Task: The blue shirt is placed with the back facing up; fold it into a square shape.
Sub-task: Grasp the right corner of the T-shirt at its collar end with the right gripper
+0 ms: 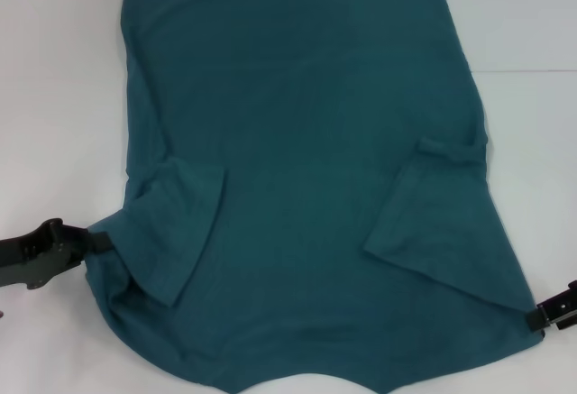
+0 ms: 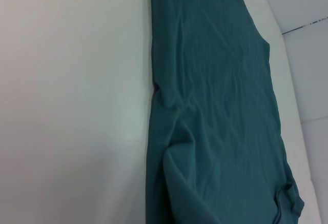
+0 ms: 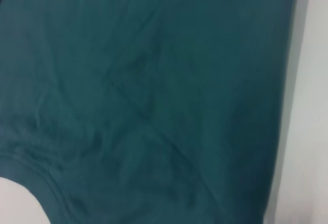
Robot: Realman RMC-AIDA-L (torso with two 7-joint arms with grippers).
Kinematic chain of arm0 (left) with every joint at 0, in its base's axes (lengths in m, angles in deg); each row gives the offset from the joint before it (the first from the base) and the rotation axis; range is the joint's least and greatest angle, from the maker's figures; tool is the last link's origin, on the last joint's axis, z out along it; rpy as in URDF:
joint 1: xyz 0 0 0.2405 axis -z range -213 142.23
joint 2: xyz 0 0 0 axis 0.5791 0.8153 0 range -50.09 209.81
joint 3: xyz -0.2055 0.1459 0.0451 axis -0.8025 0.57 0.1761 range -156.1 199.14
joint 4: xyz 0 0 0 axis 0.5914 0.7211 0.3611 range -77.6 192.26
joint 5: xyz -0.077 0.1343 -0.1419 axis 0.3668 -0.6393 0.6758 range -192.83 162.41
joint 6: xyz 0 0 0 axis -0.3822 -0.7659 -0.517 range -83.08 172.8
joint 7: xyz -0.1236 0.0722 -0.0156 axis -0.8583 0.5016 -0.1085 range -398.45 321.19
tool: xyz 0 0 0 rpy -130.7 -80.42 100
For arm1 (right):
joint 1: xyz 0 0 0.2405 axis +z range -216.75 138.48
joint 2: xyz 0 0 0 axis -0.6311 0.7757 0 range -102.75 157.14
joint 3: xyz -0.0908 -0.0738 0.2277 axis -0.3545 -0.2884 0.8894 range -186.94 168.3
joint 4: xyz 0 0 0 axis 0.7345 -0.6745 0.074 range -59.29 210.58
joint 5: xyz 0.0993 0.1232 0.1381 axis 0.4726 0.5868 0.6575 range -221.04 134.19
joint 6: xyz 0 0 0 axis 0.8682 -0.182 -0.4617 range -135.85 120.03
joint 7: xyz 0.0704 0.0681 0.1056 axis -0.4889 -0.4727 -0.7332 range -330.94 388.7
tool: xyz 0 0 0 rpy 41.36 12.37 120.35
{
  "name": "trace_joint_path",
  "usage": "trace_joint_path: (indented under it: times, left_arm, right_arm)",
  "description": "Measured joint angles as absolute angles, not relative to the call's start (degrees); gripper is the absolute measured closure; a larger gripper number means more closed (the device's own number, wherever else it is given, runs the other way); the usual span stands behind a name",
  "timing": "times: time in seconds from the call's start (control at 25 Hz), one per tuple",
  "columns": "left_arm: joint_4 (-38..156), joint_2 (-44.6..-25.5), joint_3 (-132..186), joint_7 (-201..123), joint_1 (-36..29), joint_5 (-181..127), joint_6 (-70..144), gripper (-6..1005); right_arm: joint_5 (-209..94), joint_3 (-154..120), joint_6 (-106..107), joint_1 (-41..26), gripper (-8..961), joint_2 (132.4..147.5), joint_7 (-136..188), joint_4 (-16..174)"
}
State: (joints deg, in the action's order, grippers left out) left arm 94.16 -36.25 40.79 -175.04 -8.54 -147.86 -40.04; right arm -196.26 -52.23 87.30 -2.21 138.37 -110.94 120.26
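The blue shirt point(image 1: 297, 169) lies plain side up on the white table, both short sleeves point(image 1: 176, 227) folded inward onto the body. Its near corners are drawn out to points at the two grippers. My left gripper point(image 1: 101, 241) is at the shirt's near left corner, shut on the fabric edge. My right gripper point(image 1: 539, 315) is at the near right corner, still part open. The left wrist view shows the blue shirt point(image 2: 215, 111) running lengthwise along the table. The blue shirt point(image 3: 154, 96) fills the right wrist view, which also shows a curved neckline edge.
The white table point(image 1: 54, 96) shows bare on both sides of the shirt and beyond its far hem. In the left wrist view the table edge point(image 2: 302, 111) runs along the shirt's far side.
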Motion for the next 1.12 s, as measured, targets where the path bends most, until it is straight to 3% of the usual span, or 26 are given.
trace_joint_path:
  times: [0.84,1.12]
  left_arm:
    - [94.2,-36.33,40.6,-175.0,-8.7,-147.6,-39.7,1001]
    - [94.1,-36.34,40.6,-175.0,-8.7,-147.6,-39.4,1001]
  right_arm:
    - [-197.7,-53.4,86.2,0.6,364,140.34,-110.9,118.3]
    - [-197.2,-53.1,86.2,1.8,366,141.63,-110.3,118.1]
